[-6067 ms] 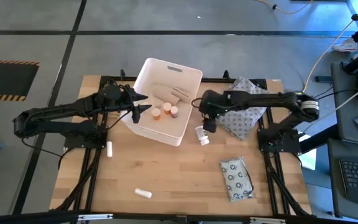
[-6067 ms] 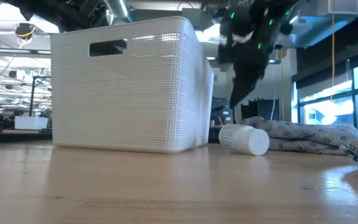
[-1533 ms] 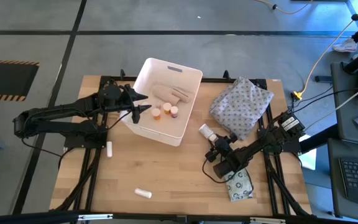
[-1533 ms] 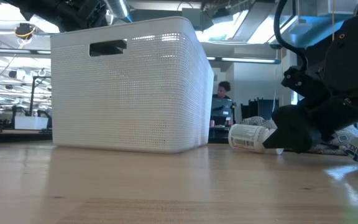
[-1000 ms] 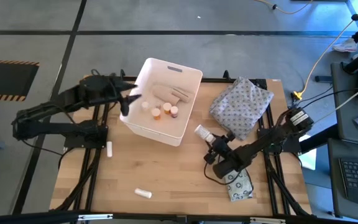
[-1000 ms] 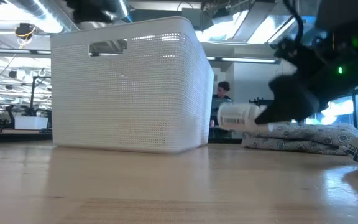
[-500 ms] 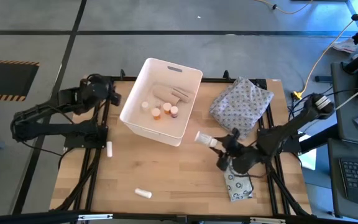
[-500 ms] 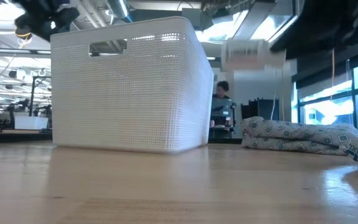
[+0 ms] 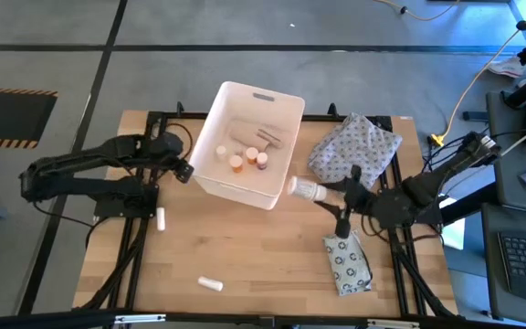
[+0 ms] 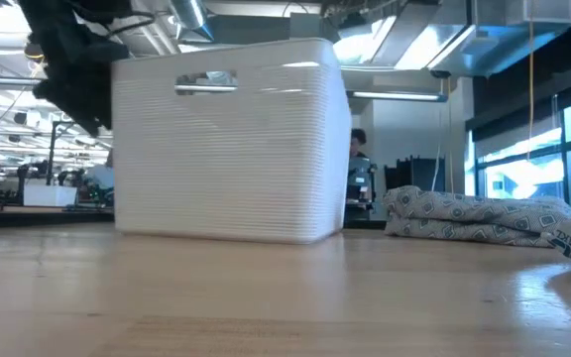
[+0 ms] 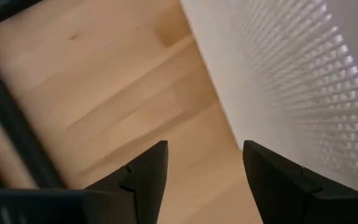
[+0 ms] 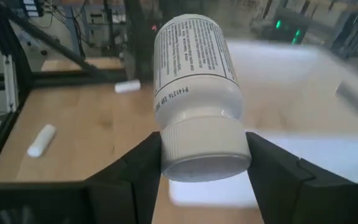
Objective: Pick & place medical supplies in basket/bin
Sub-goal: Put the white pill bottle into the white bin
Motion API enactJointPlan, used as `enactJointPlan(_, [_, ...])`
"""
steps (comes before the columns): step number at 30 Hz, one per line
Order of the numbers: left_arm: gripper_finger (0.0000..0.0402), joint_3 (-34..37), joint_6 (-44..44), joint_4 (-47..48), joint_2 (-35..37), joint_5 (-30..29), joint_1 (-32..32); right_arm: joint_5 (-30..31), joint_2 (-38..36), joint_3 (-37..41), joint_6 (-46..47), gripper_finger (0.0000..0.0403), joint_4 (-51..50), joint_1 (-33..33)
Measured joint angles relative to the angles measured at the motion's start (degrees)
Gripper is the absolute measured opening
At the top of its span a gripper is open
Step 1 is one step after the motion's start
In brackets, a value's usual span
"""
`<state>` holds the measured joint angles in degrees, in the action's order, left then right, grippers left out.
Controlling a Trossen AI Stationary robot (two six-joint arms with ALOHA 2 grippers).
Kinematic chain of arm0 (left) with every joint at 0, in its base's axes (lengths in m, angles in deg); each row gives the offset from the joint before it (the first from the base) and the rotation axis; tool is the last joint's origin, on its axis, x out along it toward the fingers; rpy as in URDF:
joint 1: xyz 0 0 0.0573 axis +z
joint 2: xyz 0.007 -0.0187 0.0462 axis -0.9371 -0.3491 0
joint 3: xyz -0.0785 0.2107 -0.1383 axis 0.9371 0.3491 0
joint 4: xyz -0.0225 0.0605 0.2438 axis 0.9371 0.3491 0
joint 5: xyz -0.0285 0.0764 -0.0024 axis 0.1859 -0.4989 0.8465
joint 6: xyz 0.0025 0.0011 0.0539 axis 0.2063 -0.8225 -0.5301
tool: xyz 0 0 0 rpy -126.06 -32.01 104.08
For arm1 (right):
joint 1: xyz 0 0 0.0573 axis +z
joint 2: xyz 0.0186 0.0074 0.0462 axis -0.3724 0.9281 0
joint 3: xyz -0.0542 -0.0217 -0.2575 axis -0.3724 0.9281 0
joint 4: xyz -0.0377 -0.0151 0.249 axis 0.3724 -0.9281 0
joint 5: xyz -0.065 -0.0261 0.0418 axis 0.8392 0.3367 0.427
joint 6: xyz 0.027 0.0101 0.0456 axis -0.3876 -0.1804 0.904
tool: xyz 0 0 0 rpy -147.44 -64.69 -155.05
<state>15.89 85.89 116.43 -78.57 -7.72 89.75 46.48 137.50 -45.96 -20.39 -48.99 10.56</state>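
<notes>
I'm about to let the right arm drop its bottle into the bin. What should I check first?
1. Right gripper shut on the white pill bottle: ok.
2. Bottle above the white bin: not ok, it hangs beside the bin's near corner.
3. Left gripper clear of the bin's inside: ok, it is outside the wall.
4. Left gripper empty: ok, open.
5. Room in the bin: ok, bare floor shows.
6. Bin standing still: not ok, it has just shifted.
</notes>
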Motion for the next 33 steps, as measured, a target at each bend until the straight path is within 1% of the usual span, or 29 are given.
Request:
enactJointPlan(2, [0.02, 0.8, -0.57, -3.6, -0.72, 1.39, -0.47, -0.48, 0.01, -3.57, -3.09, 0.0199, -2.41, -1.33])
enactJointPlan(5, [0.02, 1.14, -2.33, -10.29, -2.07, 3.54, -2.19, -2.67, 0.41, -9.21, -3.52, 0.0198, -7.98, -3.81])
enactJointPlan(9, [0.02, 1.1, -2.41, -15.53, -4.33, 4.02, -5.26, -3.82, 1.37, -14.81, -3.44, 0.0197, -15.27, -6.86])
enactJointPlan(12, [0.02, 1.1, -2.07, -18.13, -6.74, 3.82, -7.7, -5.92, 1.93, -17.87, -3.22, 0.0198, -17.28, -9.49])
enactJointPlan(17, [0.02, 1.1, -2.47, -22.17, -10.21, 3.63, -9.37, -12.48, 3.57, -21.17, -3.06, 0.0199, -19.5, -15.21])
enactJointPlan(21, [0.02, 1.05, -4.04, -22.09, -11.0, 3.69, -9.37, -18.94, 6.15, -24.23, -1.58, 0.0199, -23.1, -20.9])
enactJointPlan(24, [0.02, 1.01, -6.8, -22.18, -9.13, 3.69, -9.37, -24.54, 9.29, -28.64, -1.52, 0.02, -27.58, -25.98])
enactJointPlan(27, [0.02, 0.55, -8.5, -22.18, -5.76, 3.65, -9.37, -30.21, 13.93, -35.56, -1.81, 0.02, -33.29, -31.1])
enactJointPlan(33, [0.02, -0.98, -11.66, -23.36, 1.36, 3.64, -9.37, -41.45, 27.96, -52.63, -2.03, 0.02, -47.57, -40.69])
